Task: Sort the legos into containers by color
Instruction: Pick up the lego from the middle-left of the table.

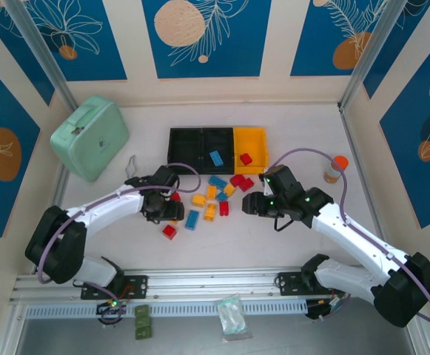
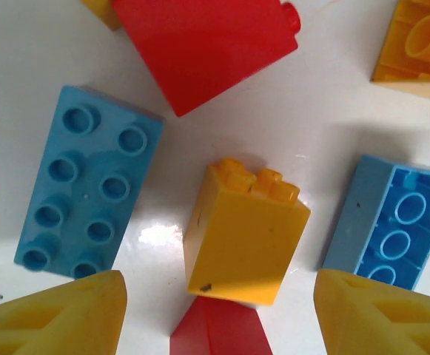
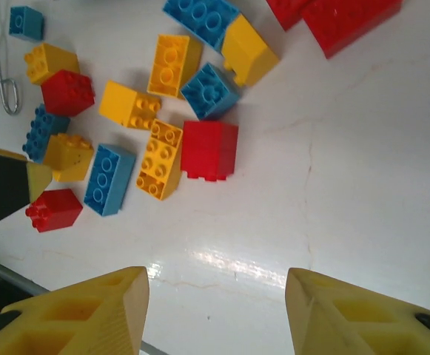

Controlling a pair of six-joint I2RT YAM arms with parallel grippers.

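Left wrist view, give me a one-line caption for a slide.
Open left end effector aimed at a tipped yellow lego, between a studs-up blue lego and an upturned blue lego.

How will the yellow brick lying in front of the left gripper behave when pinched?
The yellow brick looks like hard moulded plastic, so it probably won't deform. Its smooth faces may slip slightly. Lying on its side, flat-faced, it should slide rather than roll.
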